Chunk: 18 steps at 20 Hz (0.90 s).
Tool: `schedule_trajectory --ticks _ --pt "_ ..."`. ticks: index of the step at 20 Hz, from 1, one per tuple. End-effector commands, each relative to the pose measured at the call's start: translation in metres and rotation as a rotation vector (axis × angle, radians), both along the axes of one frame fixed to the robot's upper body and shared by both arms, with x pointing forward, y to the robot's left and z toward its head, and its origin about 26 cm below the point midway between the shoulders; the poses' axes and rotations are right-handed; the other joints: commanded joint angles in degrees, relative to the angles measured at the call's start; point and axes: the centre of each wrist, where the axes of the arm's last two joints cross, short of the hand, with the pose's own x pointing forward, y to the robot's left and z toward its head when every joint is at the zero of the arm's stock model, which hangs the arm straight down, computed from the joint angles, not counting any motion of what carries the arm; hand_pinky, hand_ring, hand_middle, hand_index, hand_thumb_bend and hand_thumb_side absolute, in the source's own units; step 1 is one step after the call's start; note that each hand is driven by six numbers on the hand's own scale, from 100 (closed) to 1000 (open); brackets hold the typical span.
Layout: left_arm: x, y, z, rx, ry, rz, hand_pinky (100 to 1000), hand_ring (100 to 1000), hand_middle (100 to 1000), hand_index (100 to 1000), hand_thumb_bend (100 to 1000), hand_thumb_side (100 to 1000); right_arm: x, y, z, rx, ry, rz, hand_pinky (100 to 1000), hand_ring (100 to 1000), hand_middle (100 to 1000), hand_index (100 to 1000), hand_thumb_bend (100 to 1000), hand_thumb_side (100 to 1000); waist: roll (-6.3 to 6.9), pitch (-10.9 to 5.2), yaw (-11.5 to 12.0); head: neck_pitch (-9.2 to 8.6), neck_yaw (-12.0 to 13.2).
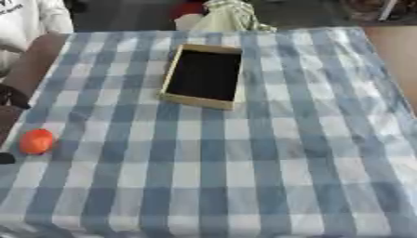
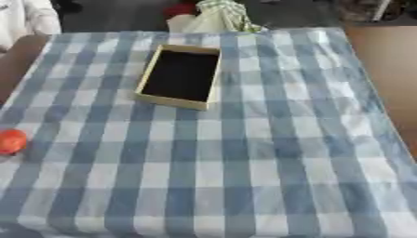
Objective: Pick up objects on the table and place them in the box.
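An orange round object [image 1: 36, 141] lies near the left edge of the table, on the blue and white checked cloth [image 1: 244, 162]. A shallow rectangular box [image 1: 204, 76] with a pale yellow rim and a dark inside stands at the far middle of the table, slightly askew. Nothing shows inside it. Only the tips of my left hand appear, at the left border of the left eye's view.
A bundle of light greenish cloth [image 1: 230, 16] sits just beyond the table's far edge. A person in white [image 1: 29, 21] is at the far left corner. A small black tip of my left hand shows at the left border beside the orange object, and another dark tip [image 1: 11, 96] higher up.
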Motion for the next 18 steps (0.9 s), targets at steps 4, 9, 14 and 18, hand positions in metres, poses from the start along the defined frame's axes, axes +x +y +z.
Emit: schedule_trajectory --ticks 4,9,14,18 --pt "0.001 0.016 0.005 0.019 -0.048 0.027 656 824 809 850 565 523 -0.002 0.0 0.012 -0.033 -0.025 0.005 755 754 708 765 100 625 -0.24 -0.54 0.0 0.38 0.3" --pt "0.003 0.018 -0.001 0.016 -0.025 0.037 632 813 805 832 548 514 -0.002 0.0 0.011 -0.029 -0.026 0.005 755 754 708 765 100 625 -0.23 -0.48 -0.1 0.38 0.3" --pt "0.008 0.022 -0.006 0.045 -0.006 0.062 597 787 778 834 575 537 -0.002 0.0 0.011 -0.022 -0.027 0.005 754 753 707 765 100 626 -0.21 -0.35 -0.4 0.38 0.5" --pt "0.012 0.022 -0.014 0.05 0.009 0.075 439 673 664 793 562 522 -0.002 0.001 0.01 -0.018 -0.027 0.007 754 753 706 765 100 625 -0.29 -0.17 -0.6 0.38 1.0"
